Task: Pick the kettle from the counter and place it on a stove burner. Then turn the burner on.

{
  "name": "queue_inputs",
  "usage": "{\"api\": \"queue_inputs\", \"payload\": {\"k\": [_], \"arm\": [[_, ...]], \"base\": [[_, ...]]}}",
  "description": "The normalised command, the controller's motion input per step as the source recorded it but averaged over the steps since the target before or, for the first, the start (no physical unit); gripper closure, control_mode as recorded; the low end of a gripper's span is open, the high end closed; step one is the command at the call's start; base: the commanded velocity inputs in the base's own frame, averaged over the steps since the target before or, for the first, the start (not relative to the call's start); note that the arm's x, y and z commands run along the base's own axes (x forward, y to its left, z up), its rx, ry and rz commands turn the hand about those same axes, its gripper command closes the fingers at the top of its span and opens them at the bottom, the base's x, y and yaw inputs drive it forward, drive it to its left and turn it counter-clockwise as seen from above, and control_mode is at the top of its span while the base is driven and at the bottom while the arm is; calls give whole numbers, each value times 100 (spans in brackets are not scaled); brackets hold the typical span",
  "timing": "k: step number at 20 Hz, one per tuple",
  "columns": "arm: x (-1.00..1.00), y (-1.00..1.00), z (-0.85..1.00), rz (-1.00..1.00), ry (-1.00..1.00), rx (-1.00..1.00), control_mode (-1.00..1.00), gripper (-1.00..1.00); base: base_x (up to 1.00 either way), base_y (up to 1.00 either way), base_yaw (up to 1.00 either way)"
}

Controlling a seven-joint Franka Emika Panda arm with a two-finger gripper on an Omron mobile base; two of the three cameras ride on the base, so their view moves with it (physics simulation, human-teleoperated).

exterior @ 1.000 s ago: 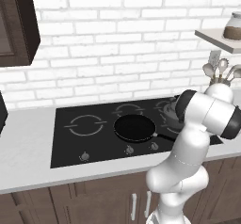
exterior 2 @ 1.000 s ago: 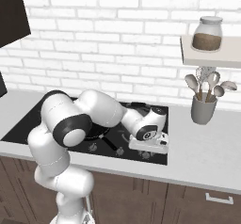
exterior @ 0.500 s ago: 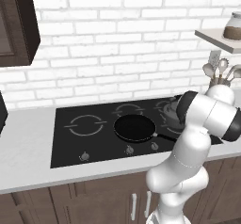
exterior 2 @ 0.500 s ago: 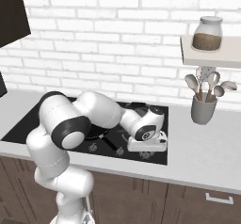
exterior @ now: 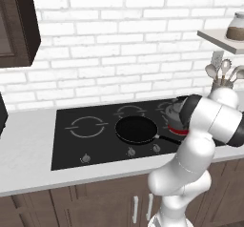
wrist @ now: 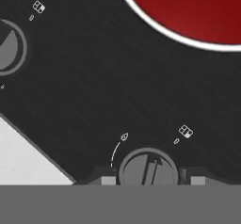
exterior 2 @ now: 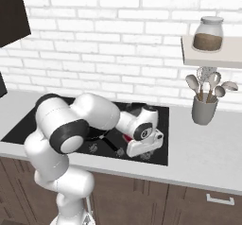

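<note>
The gripper (wrist: 148, 180) clasps a stove knob (wrist: 148, 169) near the cooktop's (wrist: 94, 86) front edge, beside a glowing red burner (wrist: 188, 6).

Arm bent low; gripper (wrist: 148, 178) fingers on either side of a knob.

Black frying pan (exterior: 136, 128), utensil cup (exterior 2: 204, 109), shelf jar (exterior 2: 208, 33).

The white arm bends low over the black cooktop (exterior 2: 156, 146), its hand (exterior 2: 142, 149) pressed down near the front right corner. A red glow (exterior 2: 126, 137) shows just behind the hand. On the pale countertop (exterior 2: 208, 148) stands a grey utensil cup (exterior 2: 204, 110); above it, a jar (exterior 2: 208, 33) sits on a shelf (exterior 2: 212, 56).
</note>
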Motion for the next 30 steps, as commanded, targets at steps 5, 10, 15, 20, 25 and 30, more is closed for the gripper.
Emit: {"api": "queue_inputs", "payload": {"k": [5,10,15,20,25,30], "arm": [[-35,0,0,40,-10,-9,-100,100],[-33,0,0,39,-12,-6,-100,100],[-4,2,-1,10,-1,-2,-100,-100],[-1,0,21,0,-3,0,-100,-100],[-16,0,64,0,-18,0,-100,-100],[-25,-9,96,0,-32,0,-100,-100]], "base": [[0,0,0],[0,0,0],[0,0,0],[0,0,0],[0,0,0],[0,0,0]]}}
